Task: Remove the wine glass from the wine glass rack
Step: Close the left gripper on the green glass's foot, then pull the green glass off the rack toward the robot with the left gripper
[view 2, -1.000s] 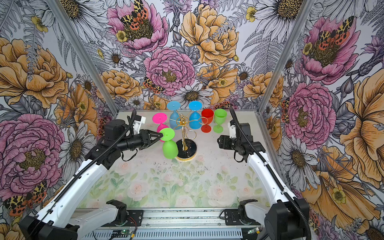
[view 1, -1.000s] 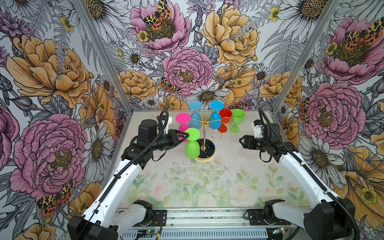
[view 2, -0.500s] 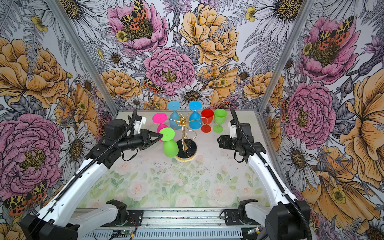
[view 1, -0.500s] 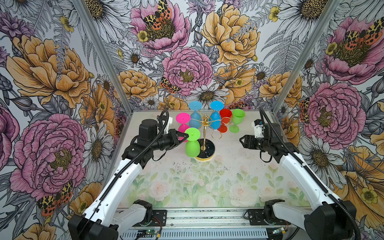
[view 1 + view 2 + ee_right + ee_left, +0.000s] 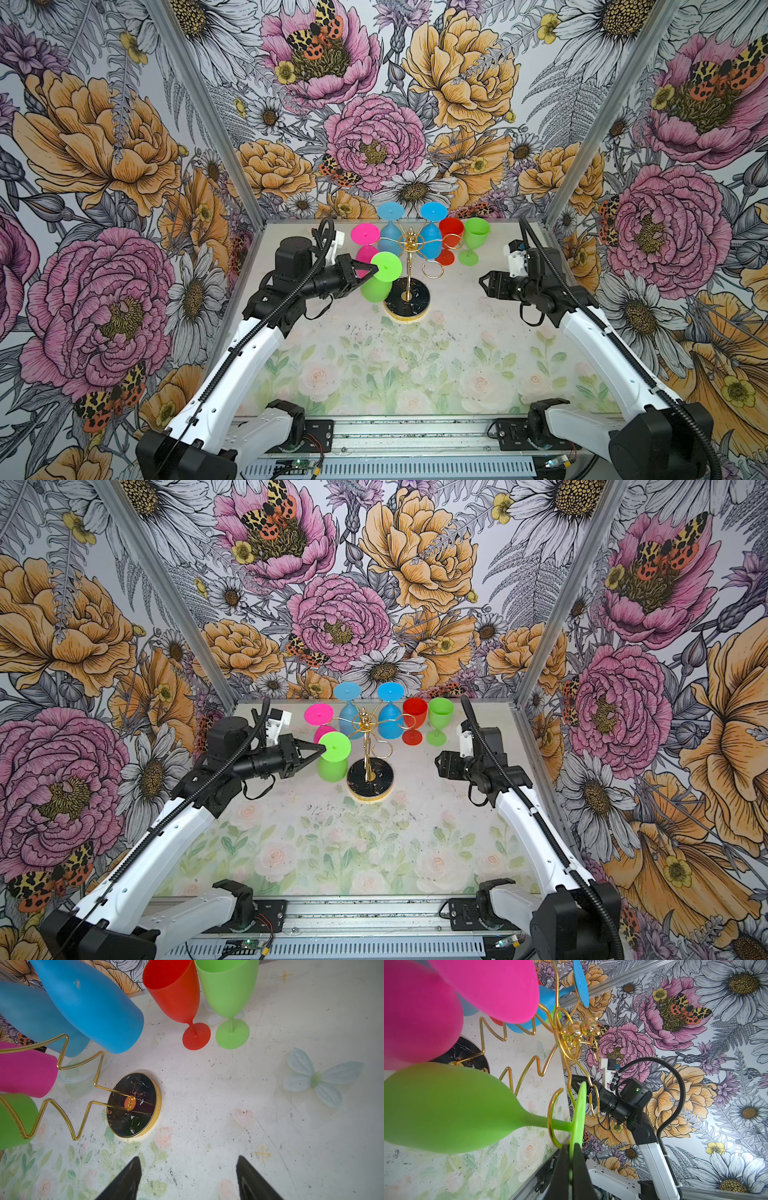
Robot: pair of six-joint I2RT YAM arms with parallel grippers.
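Green plastic is what the left gripper (image 5: 572, 1146) holds. Its two black fingers (image 5: 562, 1167) are pressed together on the thin rim of the round foot of the hanging green wine glass (image 5: 446, 1105), and only the edge of the foot lies between them. In both top views this gripper (image 5: 375, 269) (image 5: 323, 749) reaches in from the left, with its tips at the left edge of the foot.

The glass (image 5: 376, 286) hangs bowl down on the wine glass rack (image 5: 409, 243), on the arm nearest to the left arm, just beside the black marbled base. In the left wrist view its stem passes through the gold loop at the end of that arm. The foot seems to stand a little clear of the loop, but from this angle I cannot say it surely.

The right gripper (image 5: 188, 1163) is wide open and holds nothing. Its two dark fingers (image 5: 128, 1176) stand far apart above the bare table (image 5: 270, 1115). In both top views it (image 5: 484, 284) (image 5: 438, 762) hovers to the right of the rack, well apart from it, and touches nothing.

A pink wine glass (image 5: 365, 234) and two blue wine glasses (image 5: 390, 211) (image 5: 433, 211) hang bowl down on other arms of the rack. A red wine glass (image 5: 451, 232) and a second green wine glass (image 5: 476, 235) stand upright on the table behind the rack, just beside each other.
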